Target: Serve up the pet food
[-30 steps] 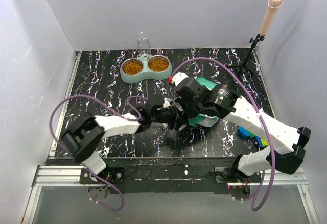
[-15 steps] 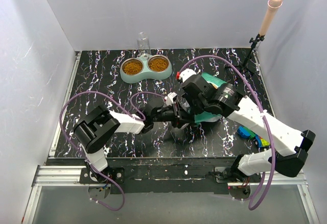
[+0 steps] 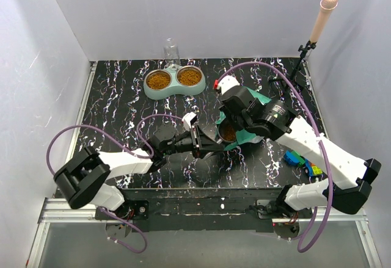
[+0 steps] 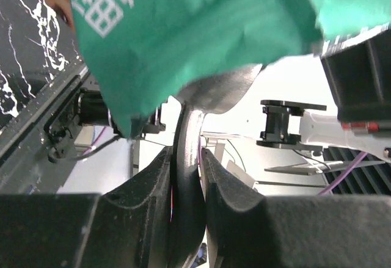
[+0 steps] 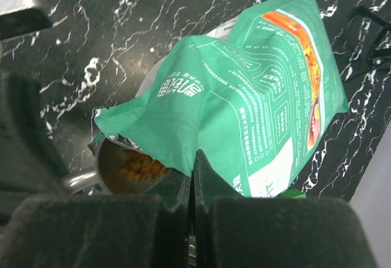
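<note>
Two arms on this rig, and both are busy mid-counter (image 3: 122, 97). The left fingers (image 4: 137, 213) are clamped tight on the handle of the one grey scoop (image 4: 186, 158), holding it out toward the right. The scoop's cup sits right at the lower edge of the single teal-and-white bag (image 5: 244, 109), partly tucked under it. There's pet food (image 5: 131, 167) in the cup: a small brown heap of kibble, though I can't tell how full it is with the bag in the way.

The right fingers (image 5: 110, 231) are pinched shut on the edge of that bag, just beside the scoop. The bag itself is right of centre on the counter, mostly hidden under the right arm from above.

At the far side there's one mint-green double bowl (image 3: 175, 91) with two steel cups, both holding brown kibble. Just behind it, against the far wall, stands one clear glass (image 3: 171, 49). Far right corner has one thin black stand (image 3: 299, 66) with a pinkish, rounded-tip stick on top. Near the right edge there's a little cluster of blue and green blocks (image 3: 298, 158), too small for me to count properly.
</note>
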`<state>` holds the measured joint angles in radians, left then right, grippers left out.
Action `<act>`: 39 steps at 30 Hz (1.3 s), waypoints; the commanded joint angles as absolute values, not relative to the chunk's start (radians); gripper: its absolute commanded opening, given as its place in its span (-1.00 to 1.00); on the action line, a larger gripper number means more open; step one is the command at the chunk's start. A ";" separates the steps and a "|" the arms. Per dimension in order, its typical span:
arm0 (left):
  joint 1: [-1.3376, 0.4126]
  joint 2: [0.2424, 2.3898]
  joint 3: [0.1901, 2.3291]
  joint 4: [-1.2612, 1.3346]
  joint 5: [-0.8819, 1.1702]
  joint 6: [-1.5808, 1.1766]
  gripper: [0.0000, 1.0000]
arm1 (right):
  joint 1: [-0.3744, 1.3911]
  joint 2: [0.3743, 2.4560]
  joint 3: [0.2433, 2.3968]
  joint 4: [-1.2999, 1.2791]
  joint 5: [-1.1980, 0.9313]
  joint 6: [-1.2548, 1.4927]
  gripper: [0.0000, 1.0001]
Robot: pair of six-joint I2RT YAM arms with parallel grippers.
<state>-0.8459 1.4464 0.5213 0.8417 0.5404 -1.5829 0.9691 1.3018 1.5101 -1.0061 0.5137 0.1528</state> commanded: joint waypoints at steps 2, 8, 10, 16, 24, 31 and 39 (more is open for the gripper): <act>-0.830 1.290 0.491 0.808 0.497 -1.589 -1.00 | 0.924 1.258 1.595 -0.931 0.600 0.164 -0.97; -0.830 1.209 0.404 0.830 0.448 -1.655 -1.00 | 0.910 1.252 1.600 -0.927 0.592 0.161 -0.97; -0.830 1.198 0.381 0.850 0.430 -1.686 -1.00 | 0.910 1.252 1.606 -0.931 0.580 0.161 -0.97; -0.830 1.203 0.351 0.928 0.416 -1.738 -1.00 | 0.908 1.253 1.611 -0.934 0.545 0.164 -0.97; -0.830 1.158 0.500 0.276 0.390 -1.743 -1.00 | 0.910 1.259 1.637 -0.950 0.537 0.147 -0.97; -0.830 1.249 0.624 0.123 0.411 -1.950 -1.00 | 1.017 1.275 1.646 -0.937 0.483 0.161 -0.97; -0.830 1.498 0.811 0.052 0.284 -1.864 -1.00 | 1.045 1.285 1.684 -0.940 0.387 0.222 -0.97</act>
<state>-0.8486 1.3613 0.7708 0.0692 0.4770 -1.9026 1.0225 1.3384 1.5669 -1.0412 0.4431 0.1780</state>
